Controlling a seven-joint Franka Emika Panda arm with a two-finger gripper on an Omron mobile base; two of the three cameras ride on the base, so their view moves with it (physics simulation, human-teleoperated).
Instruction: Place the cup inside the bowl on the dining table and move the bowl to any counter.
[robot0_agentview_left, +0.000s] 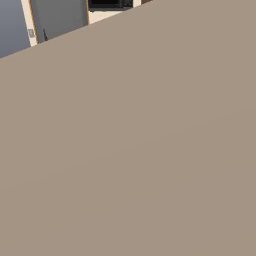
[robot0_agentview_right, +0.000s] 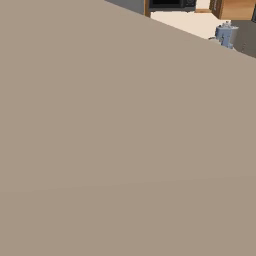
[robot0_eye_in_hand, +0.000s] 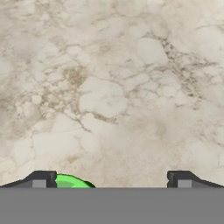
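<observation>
Presently: hand fully open, holding nothing, over marbled table; green cup at seven o'clock.

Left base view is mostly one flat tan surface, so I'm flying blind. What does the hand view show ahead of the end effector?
Observer: It looks onto a pale marbled stone surface.
Operator: Cup anywhere?
Observer: A sliver of the green cup shows at the bottom edge, just inside one fingertip.
Operator: End effector state?
Observer: The end effector is open, tips wide apart, not gripping the cup.
</observation>
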